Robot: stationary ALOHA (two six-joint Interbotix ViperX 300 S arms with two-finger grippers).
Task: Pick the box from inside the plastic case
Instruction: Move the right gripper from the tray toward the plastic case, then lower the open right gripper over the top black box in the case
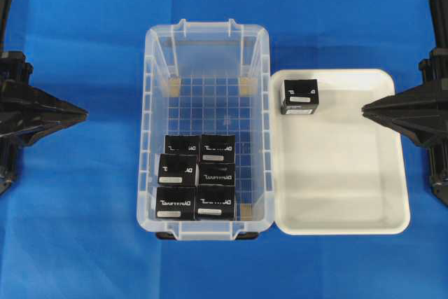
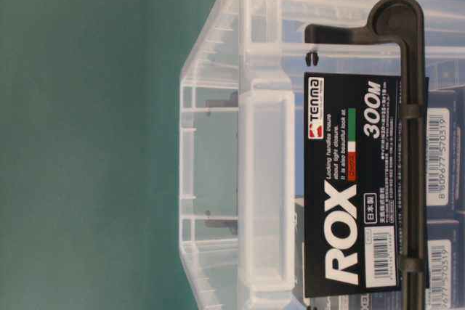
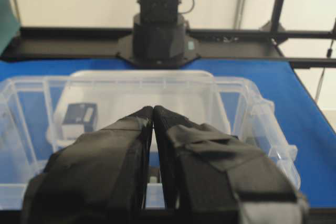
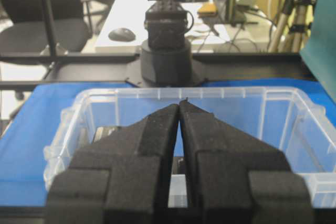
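Clear case: large see-through ribbed plastic case (image 1: 207,127) stands mid-surface on blue cloth (image 1: 77,229).
Black boxes: six small black cartons (image 1: 197,176) with white lettering cluster at its 6 o'clock end.
White tray: shallow tray (image 1: 341,194) at 3 o'clock holds one more carton (image 1: 299,96).
Left hand (image 3: 153,109): closed, empty, at 9 o'clock.
Right hand (image 4: 179,103): closed, empty, at 3 o'clock.

Clear plastic case (image 1: 260,68), grid floor; black boxes (image 1: 195,182), white lettering; white tray (image 1: 343,194); blue cloth (image 1: 77,47).
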